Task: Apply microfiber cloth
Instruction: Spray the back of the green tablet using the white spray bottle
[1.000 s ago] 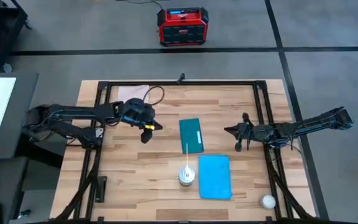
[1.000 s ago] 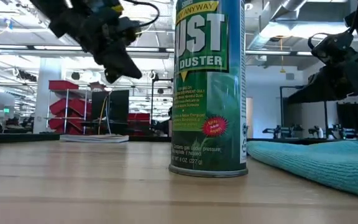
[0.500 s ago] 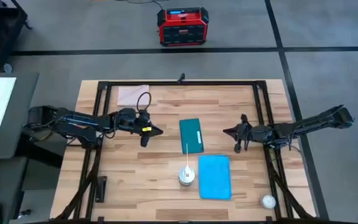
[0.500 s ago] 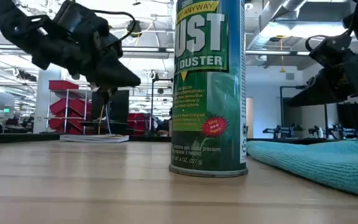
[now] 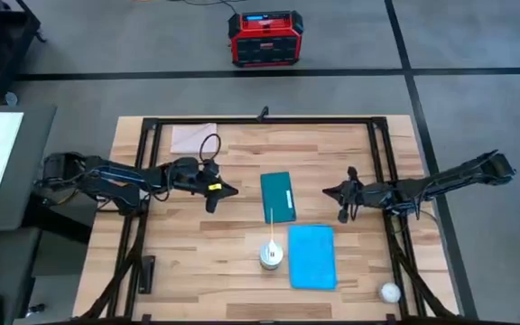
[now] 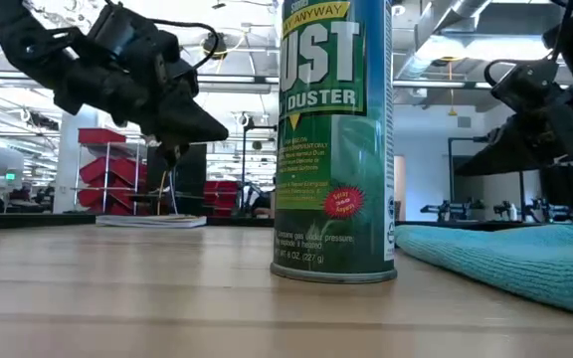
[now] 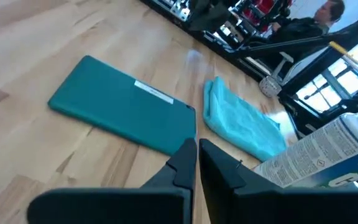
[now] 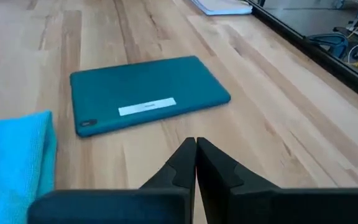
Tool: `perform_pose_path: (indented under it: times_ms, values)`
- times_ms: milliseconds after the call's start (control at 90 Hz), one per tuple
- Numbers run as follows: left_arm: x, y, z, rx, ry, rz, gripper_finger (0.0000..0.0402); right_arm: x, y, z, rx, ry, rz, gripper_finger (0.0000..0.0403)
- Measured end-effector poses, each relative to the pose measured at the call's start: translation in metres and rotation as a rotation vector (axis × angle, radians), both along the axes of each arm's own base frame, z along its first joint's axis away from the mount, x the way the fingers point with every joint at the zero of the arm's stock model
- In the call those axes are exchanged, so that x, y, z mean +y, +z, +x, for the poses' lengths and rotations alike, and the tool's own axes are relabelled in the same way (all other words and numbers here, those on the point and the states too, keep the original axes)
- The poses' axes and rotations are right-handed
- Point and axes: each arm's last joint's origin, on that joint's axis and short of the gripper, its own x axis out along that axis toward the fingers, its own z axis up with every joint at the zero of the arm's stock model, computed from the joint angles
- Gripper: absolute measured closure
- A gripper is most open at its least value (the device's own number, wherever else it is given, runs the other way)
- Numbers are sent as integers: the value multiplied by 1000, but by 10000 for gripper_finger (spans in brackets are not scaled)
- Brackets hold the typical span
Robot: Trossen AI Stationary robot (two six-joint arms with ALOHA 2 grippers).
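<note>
Sky-blue and soft, the cloth (image 5: 312, 256) lies flat on the bench (image 5: 197, 262) near its front edge, and neither claw touches it. You see the duster can (image 5: 271, 255) standing upright just beside its left edge, the can's thin straw reaching back toward the tablet (image 5: 278, 196). That dark teal tablet lies flat just behind the cloth, apart from it.

Your left claw (image 5: 228, 190) hangs over bare wood left of the tablet, fingers pressed together and holding nothing. Your right claw (image 5: 330, 190) hangs right of the tablet, facing it, its fingers also pressed together and empty. The tablet sits between the two claws.

Farther out you find a pale sheet (image 5: 193, 137) at the bench's back left corner, a white ball (image 5: 388, 292) at the front right corner, and a red box (image 5: 266, 38) on the floor behind the bench.
</note>
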Motion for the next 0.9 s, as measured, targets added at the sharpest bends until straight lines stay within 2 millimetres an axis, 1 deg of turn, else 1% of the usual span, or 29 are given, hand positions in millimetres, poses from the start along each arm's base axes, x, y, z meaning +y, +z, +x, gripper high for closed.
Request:
perform_pose_path:
  times_ms: [189,444,633,900]
  values:
    - [1,0,0,3,26,10,402,2,8,9,14,26,-7,403]
    - [1,-2,-1,31,56,-44,402,4,9,22,86,30,-26,403]
    - [2,-3,-1,36,92,-27,402,6,9,30,126,34,-38,403]
    - [3,-3,-1,37,114,26,402,7,10,36,142,36,-43,403]
